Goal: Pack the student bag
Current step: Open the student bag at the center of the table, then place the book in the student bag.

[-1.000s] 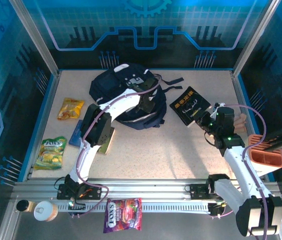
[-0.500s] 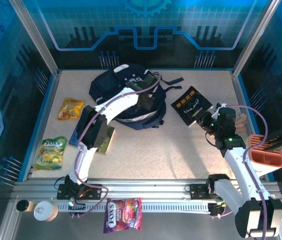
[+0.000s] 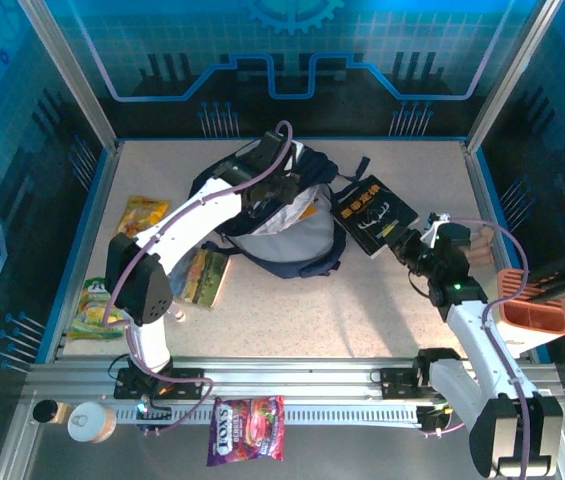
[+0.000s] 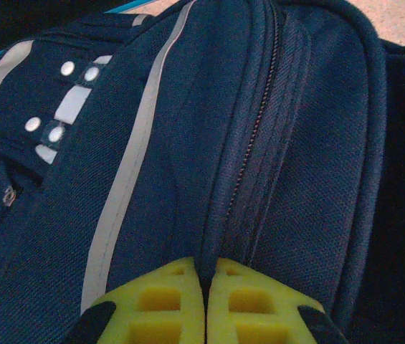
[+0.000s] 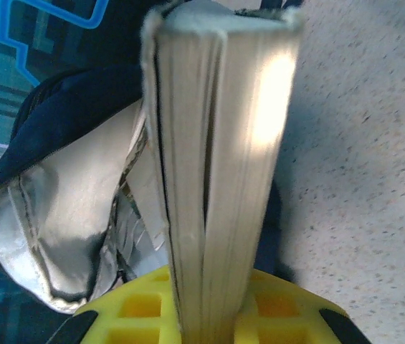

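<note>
Backpack flap pinched tight in L gripper; R gripper clamps black book. Rec: hold mouth wide, enter edge-first.

Top view: even overhead light, blue cast on walls, soft shadows beside the student bag. Right wrist: glare on book page edges, blurred close up. Left wrist dimmer, fabric weave sharp.
</note>
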